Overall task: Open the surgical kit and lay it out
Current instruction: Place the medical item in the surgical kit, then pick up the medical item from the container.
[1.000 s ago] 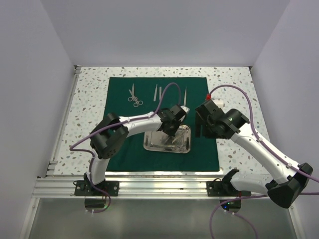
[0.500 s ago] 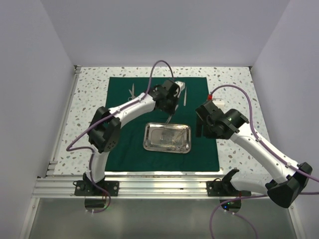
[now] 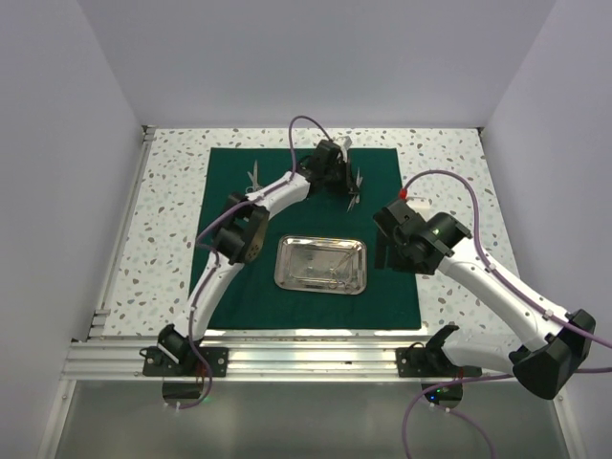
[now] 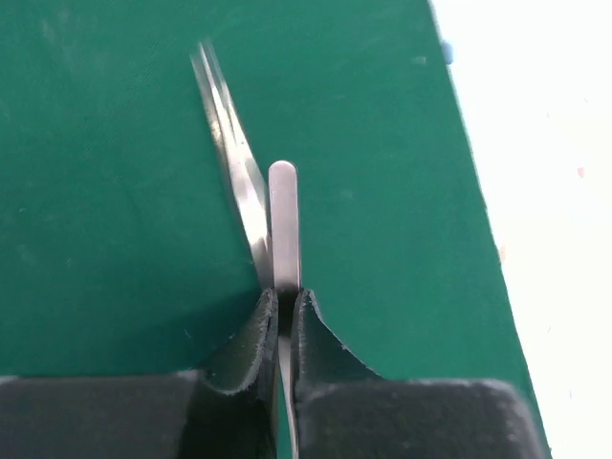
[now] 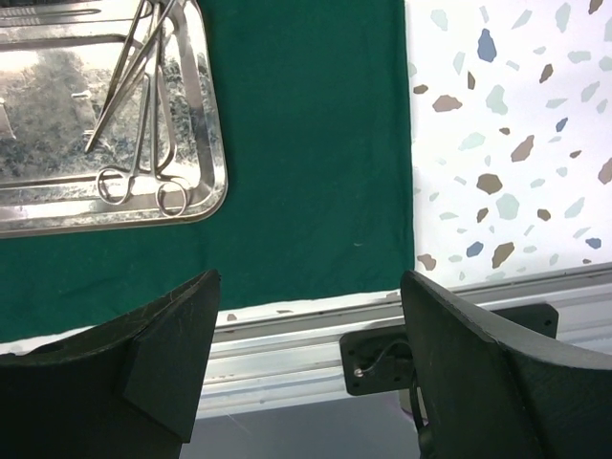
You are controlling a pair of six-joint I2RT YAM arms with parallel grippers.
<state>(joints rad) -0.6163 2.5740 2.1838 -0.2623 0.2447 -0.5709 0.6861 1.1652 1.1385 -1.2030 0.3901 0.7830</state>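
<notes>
Left hand (image 4: 284, 306) pinches a thin steel tool (image 4: 284, 220) over the spread green cloth's (image 4: 115, 191) far part; right hand (image 5: 308, 287) gapes empty near the tray (image 3: 320, 265). Stiff, light, slippery, probably: grip its flat middle.

**newbie_42:** so what kind of place was that, an actual operating room?

**benchrat:** nah, it looked like a robotics lab, one of those little boxed-in test cells. Plain white walls (image 3: 316, 57) closed the table (image 3: 449, 153) in at 9, 12 and 3 o'clock. An aluminium rail (image 3: 306, 361) ran along the 6 o'clock edge, with the left arm (image 3: 215, 277) and right arm (image 3: 497, 287) bolted to it on black brackets, purple cables looping off both.

**newbie_42:** but the surgical stuff?

**benchrat:** the green drape (image 3: 382, 306) just lay flat on a speckled terrazzo-look top, with the steel tray (image 3: 322, 240) on it toward 6 o'clock. Medical gear, but everything around it said lab rig.
</notes>
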